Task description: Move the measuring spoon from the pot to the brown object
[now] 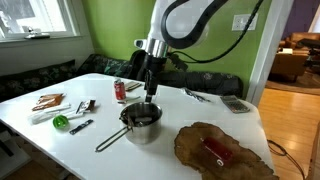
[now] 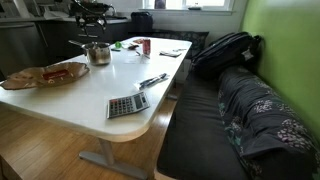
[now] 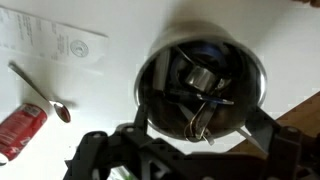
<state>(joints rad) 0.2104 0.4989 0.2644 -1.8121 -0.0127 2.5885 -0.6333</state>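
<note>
On the white table (image 1: 30,125), middle: small shiny steel pot (image 1: 141,122), round and straight-sided, upright, its long thin handle sticking out above the tabletop toward the near edge. Robotiq gripper (image 1: 150,90) hangs directly over the pot's mouth, above the rim. In the wrist view its dark fingers (image 3: 95,148) stand wide apart on either side of the pot (image 3: 200,85), with nothing between them. Inside the pot is the measuring spoon (image 3: 205,79), a pale silvery round cup with a darker slim stem, resting on the bottom among thin wire-like pieces I cannot make out. Beside the pot, away from the handle, lies a large flat wavy-edged brown slab (image 1: 240,160), mottled like bark; a strip of tabletop separates the two. On the slab is a flat red rectangular block (image 1: 214,150), also seen in an exterior view (image 2: 60,70) with the slab (image 2: 30,78) just beside the pot (image 2: 97,53). Behind the pot, near it, stands a red drink can (image 1: 120,90). Off the handle side of the pot are a black strip and a separate green round piece (image 1: 62,122), and beyond them white paper with reddish-brown pieces (image 1: 48,102). Well apart from the pot are a grey calculator (image 2: 127,104) and a dark backpack (image 2: 225,50) on the bench. The wrist view also shows a slim metal spoon (image 3: 40,92) on the tabletop and a printed paper strip (image 3: 60,40).
</note>
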